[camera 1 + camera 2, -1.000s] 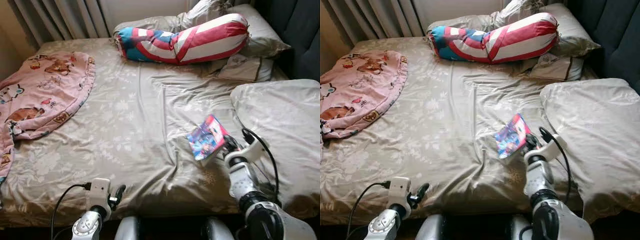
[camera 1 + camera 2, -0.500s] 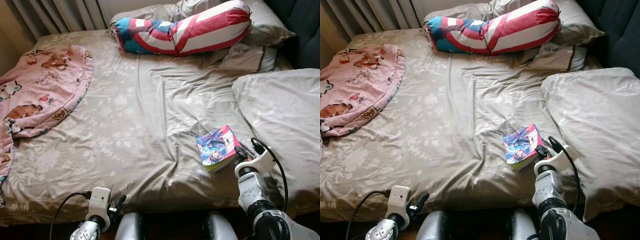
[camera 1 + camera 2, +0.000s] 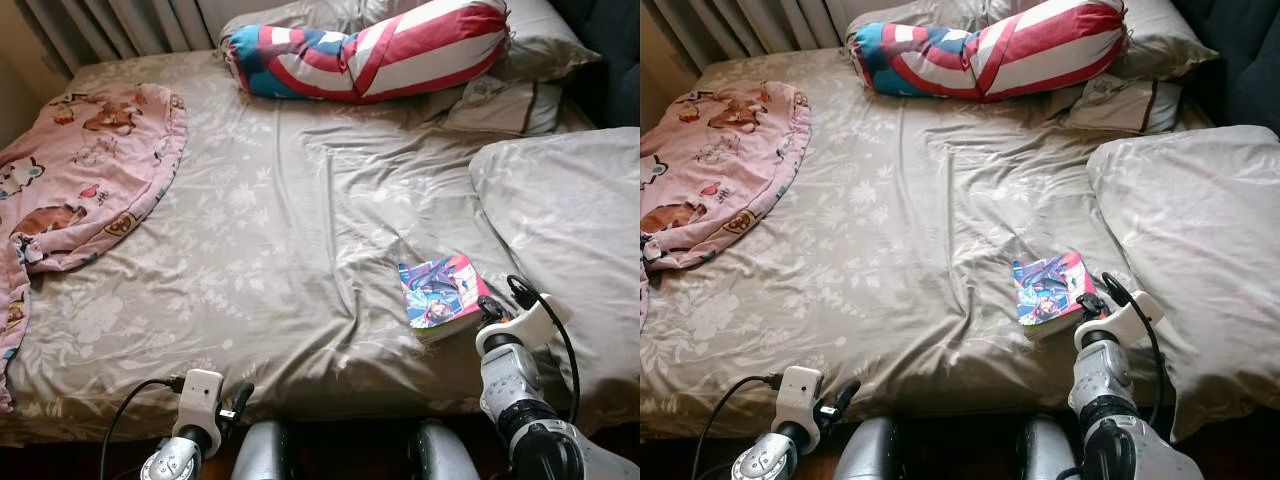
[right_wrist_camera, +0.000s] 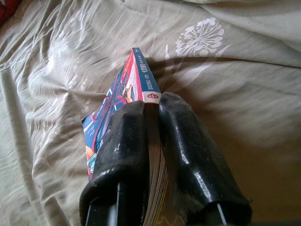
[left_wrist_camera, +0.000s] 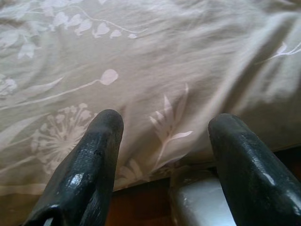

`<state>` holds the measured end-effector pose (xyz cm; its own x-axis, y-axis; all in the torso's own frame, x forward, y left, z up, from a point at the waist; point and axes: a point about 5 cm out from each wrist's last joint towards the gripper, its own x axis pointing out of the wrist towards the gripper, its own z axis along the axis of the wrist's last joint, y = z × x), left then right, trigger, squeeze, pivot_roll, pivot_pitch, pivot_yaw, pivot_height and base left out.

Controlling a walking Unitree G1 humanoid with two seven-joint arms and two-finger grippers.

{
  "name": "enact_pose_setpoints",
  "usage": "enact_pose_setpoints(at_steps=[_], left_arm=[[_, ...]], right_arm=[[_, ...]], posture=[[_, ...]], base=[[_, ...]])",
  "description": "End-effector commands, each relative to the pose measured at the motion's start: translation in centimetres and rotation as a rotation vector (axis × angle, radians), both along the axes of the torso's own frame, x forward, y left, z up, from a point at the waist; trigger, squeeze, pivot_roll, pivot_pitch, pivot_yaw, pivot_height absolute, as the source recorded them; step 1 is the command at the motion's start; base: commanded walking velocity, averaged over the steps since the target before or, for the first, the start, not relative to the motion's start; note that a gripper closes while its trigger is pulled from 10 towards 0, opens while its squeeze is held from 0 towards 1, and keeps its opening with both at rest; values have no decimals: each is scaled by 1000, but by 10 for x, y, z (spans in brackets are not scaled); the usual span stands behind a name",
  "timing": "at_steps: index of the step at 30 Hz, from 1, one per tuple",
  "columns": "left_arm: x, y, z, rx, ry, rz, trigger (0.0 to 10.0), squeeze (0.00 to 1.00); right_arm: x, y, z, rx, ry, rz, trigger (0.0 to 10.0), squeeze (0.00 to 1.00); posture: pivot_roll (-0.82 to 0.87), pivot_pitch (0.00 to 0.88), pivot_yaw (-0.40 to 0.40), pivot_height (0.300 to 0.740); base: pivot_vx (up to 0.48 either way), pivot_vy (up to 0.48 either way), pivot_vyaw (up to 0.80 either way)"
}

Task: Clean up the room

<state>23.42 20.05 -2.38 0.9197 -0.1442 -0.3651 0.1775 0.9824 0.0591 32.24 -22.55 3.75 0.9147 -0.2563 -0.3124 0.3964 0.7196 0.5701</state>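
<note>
at the bed's near edge the left gripper [image 5: 162, 155] is hanging idle, fingers apart, over the floral sheet [image 3: 270, 250]. the right gripper [image 4: 153, 136] is clamping the comic book [image 3: 440, 293] by its page edge, near the grey pillow [image 3: 570, 220]. lifting well calls for keeping the pinch firm and raising the book straight, since the pages could fan or slip. beyond are lying a pink blanket [image 3: 80, 170] and striped bolster [image 3: 370, 50].

Right pincer [image 4: 151, 117] clamped tight; left pincer [image 5: 164, 127] spread, low
</note>
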Motion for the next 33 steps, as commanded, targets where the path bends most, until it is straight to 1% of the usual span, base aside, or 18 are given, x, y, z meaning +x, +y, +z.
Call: enact_pose_setpoints(at_steps=[1,8,9,10,11,12,13,14,20,21,22,23,25,27,29,31,33], left_arm=[[-6,7,-6,10,48,13,10000,0],[-6,6,-7,10,56,12,10000,0],[-6,6,-7,10,57,12,10000,0],[-6,5,-7,9,55,11,10000,0],[-7,4,-7,10,56,10,10000,0],[-7,4,-8,10,58,10,10000,0],[-7,4,-8,9,57,11,10000,0],[-8,4,-8,8,55,12,10000,0],[-8,5,-7,11,46,16,10000,0],[-8,5,-7,10,46,15,10000,0],[-8,4,-7,9,45,12,10000,0],[-8,4,-7,8,45,11,10000,0],[-7,2,-5,5,36,8,10000,0],[-6,1,-5,4,35,9,10000,0],[-4,0,-5,3,43,13,10000,0],[-3,-1,-6,-1,52,18,10000,0],[-2,-2,-6,-2,58,20,10000,0]], right_arm=[[-2,-2,-2,-10,14,-12,10000,0],[-2,-2,-2,-15,10,-14,10000,0],[-2,-2,-2,-17,10,-13,10000,59],[-2,-2,-1,-27,9,-6,10000,267],[-1,-2,0,-32,9,-4,10000,663],[-1,-3,0,-34,8,-4,10000,722],[-1,-3,1,-35,7,-5,10000,875],[0,-4,2,-44,6,-7,10000,941],[0,-12,4,-73,12,-36,10000,922],[-1,-13,4,-74,18,-42,10000,463],[-2,-14,3,-77,24,-49,10000,271],[-3,-14,2,-80,28,-51,10000,0],[-7,-14,-2,-83,44,-61,10000,0],[-10,-11,-7,-88,64,-56,10000,0],[-13,1,-13,-152,80,18,10000,0],[-16,9,-19,-185,93,60,10000,0],[-18,14,-21,-207,99,84,10000,0]], posture=[[82,166,102,631],[78,168,107,631],[78,168,107,631],[79,168,106,631],[79,168,106,631],[76,169,106,631],[76,169,106,631],[76,168,106,631],[71,170,106,631],[71,170,106,631],[71,170,106,631],[68,169,103,631],[66,168,103,631],[62,166,102,631],[53,158,95,631],[36,144,87,631],[36,144,87,631]], base=[[0,0,0],[0,0,0],[0,0,0],[0,0,0],[0,0,0],[0,0,0],[0,0,0],[0,0,0],[0,0,0],[0,0,0],[0,0,0],[0,0,0],[0,0,0],[0,0,0],[0,0,0],[0,0,0],[0,0,0]])
